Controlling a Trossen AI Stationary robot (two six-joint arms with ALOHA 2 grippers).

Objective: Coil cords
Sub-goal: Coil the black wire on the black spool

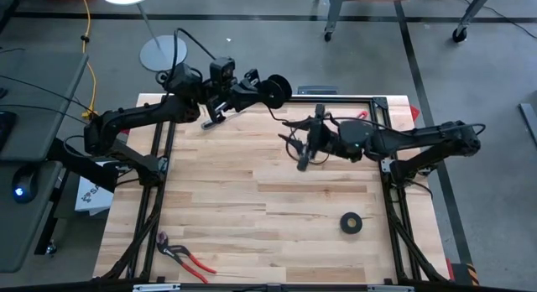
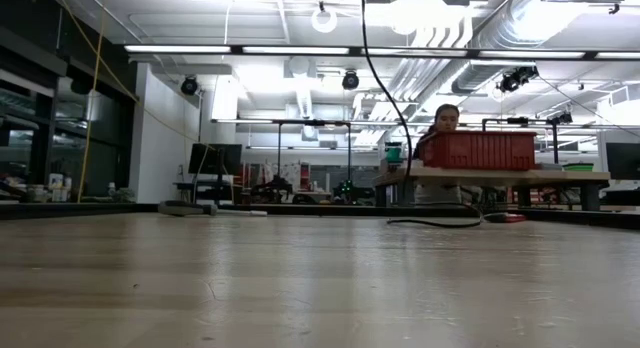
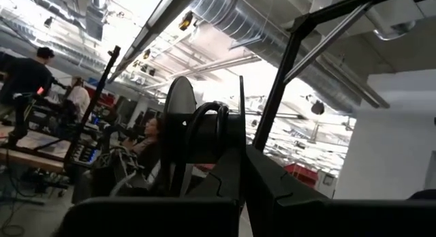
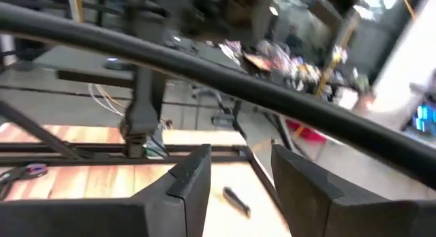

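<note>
At the near edge of the pale wooden plank table [image 1: 252, 200] lie red-handled pliers [image 1: 186, 255], towards the left; a thick black tape roll [image 1: 351, 223] sits flat near the right side, well apart from them; further in, the right hand [image 1: 304, 161] hangs over the middle of the table with its two dark fingers [image 4: 187, 179] spread and nothing between them; a thin black flexible cord [image 1: 291, 134] shows as small loops and a stray tail just beside that hand and the right wrist, trailing towards the far edge; in the low view a thin black cable [image 2: 435, 221] lies on the far part of the table and rises up out of the picture; the left hand [image 1: 278, 88] is raised at the far edge, left of centre, its fingers pressed together on a round black spool-like piece [image 3: 204, 131], though what exactly it pinches I cannot tell; beyond the table a yellow cable [image 1: 87, 40] runs across the grey floor, and a person [image 2: 440, 138] sits behind a red plastic crate [image 2: 478, 150] on a bench in the room
</note>
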